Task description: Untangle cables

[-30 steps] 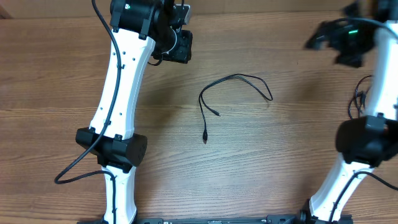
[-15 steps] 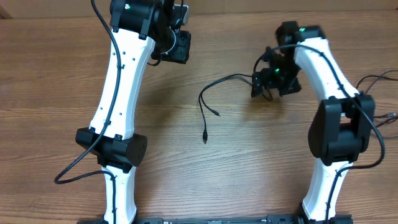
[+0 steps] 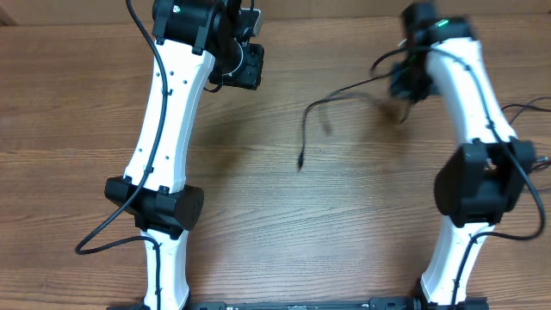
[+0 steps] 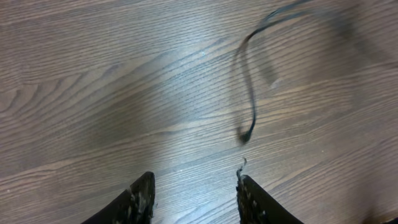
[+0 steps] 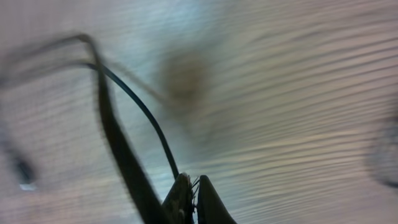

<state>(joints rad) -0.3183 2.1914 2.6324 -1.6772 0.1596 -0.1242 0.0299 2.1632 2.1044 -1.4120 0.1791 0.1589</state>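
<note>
A brown wood-grain table (image 3: 258,215) fills the overhead view. Two white robot arms with black joints rise from the near edge. The left arm (image 3: 168,112) reaches up the left side to the far edge of the table. The right arm (image 3: 469,103) reaches up the right side, and its wrist bends in toward the far centre.

The left fingers (image 4: 142,193) are dark and set well apart, with bare table showing between them. They hold nothing and hover above the wood, away from the cord.

The right fingers (image 5: 180,198) are pressed together with almost no gap, pinching the fold near the middle of a thin black cable (image 3: 306,129). In the overhead view that fold sits at the far right of centre, by the right wrist. From there the cable runs left in a shallow arc, then bends and drops toward the middle of the table. One free end carries a small plug (image 3: 300,164). The cable looks blurred and casts a soft shadow on the wood beside it. Whether the plug touches the table cannot be told.

In the left wrist view, the cable hangs down in a narrow curve ahead of the open fingers.
</note>
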